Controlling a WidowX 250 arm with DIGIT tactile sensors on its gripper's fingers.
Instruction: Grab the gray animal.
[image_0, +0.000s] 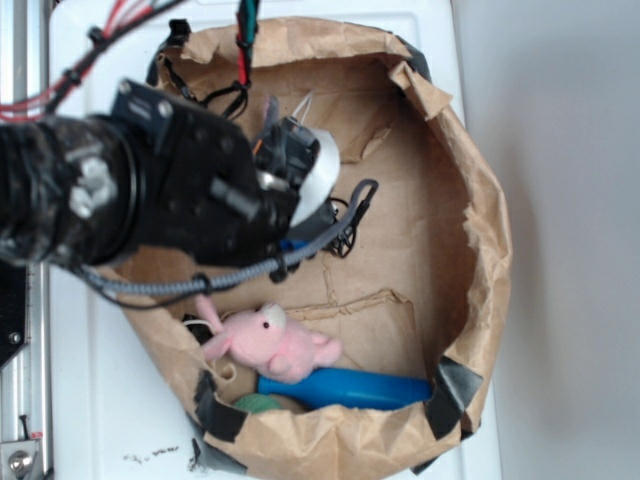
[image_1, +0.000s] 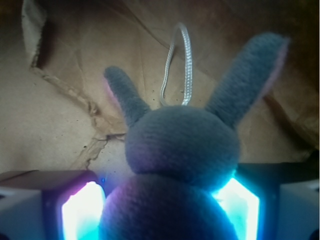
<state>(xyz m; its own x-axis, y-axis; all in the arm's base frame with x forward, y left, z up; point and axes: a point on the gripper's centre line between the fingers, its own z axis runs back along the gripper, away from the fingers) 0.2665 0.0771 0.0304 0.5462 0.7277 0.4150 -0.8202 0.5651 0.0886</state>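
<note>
The gray animal (image_1: 177, 150) fills the wrist view: a dark-gray fuzzy plush with two long ears and a white string loop (image_1: 180, 65) on its head. Its body sits squeezed between the two glowing pads (image_1: 82, 212) of my gripper (image_1: 160, 210), which is shut on it. In the exterior view my gripper (image_0: 295, 160) hangs over the back left of the brown paper bag (image_0: 490, 250). There the arm hides most of the animal, and only two thin gray tips (image_0: 303, 105) that look like its ears show.
A pink plush animal (image_0: 275, 345) lies at the bag's front left. A blue cylinder (image_0: 345, 388) and a green item (image_0: 258, 404) lie just in front of it. A black wire piece (image_0: 352, 222) sits mid-bag. Crumpled walls ring the bag.
</note>
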